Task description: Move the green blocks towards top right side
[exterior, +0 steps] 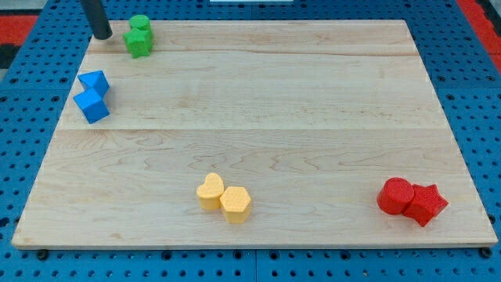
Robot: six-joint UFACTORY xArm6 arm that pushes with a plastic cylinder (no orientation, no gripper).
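Two green blocks sit touching at the view's top left of the wooden board (258, 110): a rounded green block (141, 24) behind and a green star-like block (138, 43) in front. My tip (102, 35) stands just to the left of the green blocks, a small gap apart, near the board's top left corner. The rod rises out of the view's top edge.
Two blue blocks (93, 95) lie together at the left edge. A yellow heart block (210, 191) and a yellow hexagon block (236, 204) touch near the bottom middle. A red cylinder (394, 196) and a red star block (426, 204) touch at the bottom right.
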